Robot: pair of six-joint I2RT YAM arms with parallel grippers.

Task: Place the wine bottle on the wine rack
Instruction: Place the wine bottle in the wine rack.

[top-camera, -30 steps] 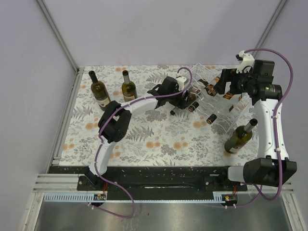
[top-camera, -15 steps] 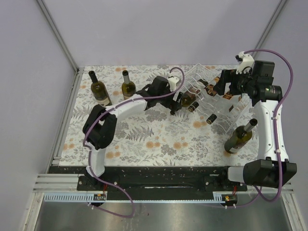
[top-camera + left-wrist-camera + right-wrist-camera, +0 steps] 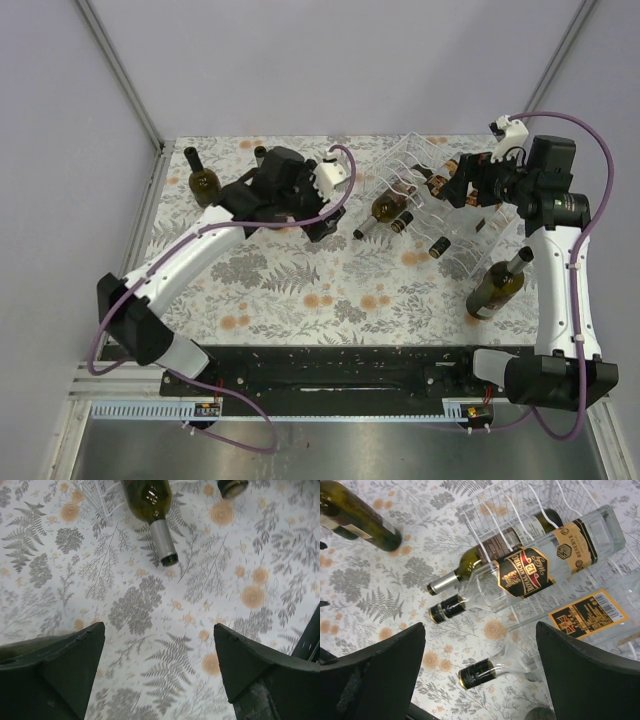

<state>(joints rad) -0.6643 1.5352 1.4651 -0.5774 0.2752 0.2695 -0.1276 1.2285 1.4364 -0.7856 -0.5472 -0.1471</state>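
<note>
- Clear tiered wine rack of thin curved ribs (image 3: 412,165): far right of the fern-and-flower printed table cover (image 3: 300,270).
- Dark green glass wine bottle with silver foil neck (image 3: 162,537): lies at the rack's left end, neck jutting out over the cover.
- Clear square-shouldered spirit bottles (image 3: 540,565): in the neighbouring cradles, black-and-gold labels, "ROYAL" and "12" legible.
- Upright green bottle (image 3: 205,188): far left.
- Second green bottle (image 3: 497,288): beside the right arm.
- Left gripper (image 3: 159,626): jaws spread, empty, apart from the bottle's mouth.
- Right gripper (image 3: 480,626): jaws spread wide, empty, over the rack.

I read "ROYAL" + "12" on black label (image 3: 525,576) of clear bottle (image 3: 600,527); other lbls too small.
</note>
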